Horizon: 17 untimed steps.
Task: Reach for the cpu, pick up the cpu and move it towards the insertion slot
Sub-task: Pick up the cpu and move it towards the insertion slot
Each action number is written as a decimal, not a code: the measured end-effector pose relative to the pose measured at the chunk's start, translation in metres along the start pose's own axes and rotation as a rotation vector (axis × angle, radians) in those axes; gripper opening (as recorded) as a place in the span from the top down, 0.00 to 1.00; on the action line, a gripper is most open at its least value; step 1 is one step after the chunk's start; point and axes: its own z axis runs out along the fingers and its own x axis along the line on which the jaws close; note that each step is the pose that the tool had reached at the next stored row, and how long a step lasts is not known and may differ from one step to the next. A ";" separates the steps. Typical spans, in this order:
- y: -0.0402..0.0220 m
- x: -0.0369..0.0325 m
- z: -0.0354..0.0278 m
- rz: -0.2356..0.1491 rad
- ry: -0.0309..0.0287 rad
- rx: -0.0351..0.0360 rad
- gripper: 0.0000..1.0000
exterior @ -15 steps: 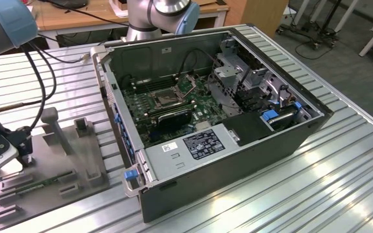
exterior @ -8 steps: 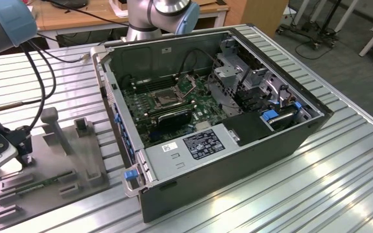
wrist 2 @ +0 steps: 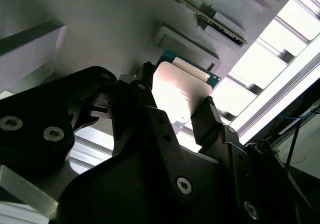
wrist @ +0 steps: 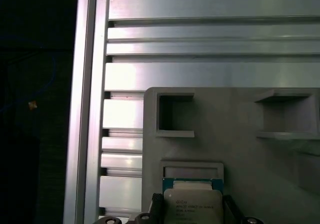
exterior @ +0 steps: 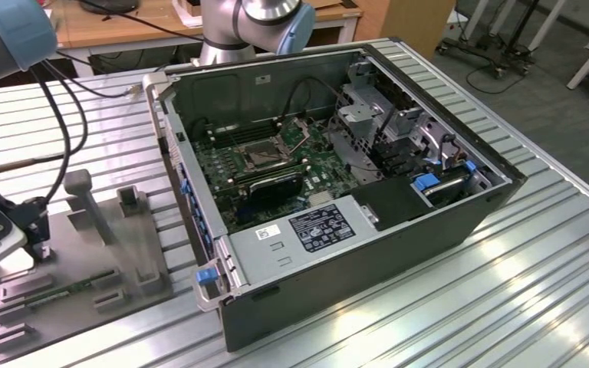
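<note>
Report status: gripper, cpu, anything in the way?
Gripper closed on the cpu, at the grey holder. Socket apart, inside the open case. Case wall stands between.

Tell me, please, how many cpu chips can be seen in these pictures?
1. The cpu is gripped by the end effector, at the grey fixture plate, in both wrist views. Others may be hidden inside the computer case.
</note>
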 end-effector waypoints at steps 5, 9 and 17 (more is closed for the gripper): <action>0.0001 -0.0001 -0.0028 0.000 -0.0001 -0.0001 0.46; 0.0003 -0.0001 -0.0053 0.000 0.0000 0.0000 0.46; 0.0004 -0.0001 -0.0084 0.000 0.0000 -0.0001 0.46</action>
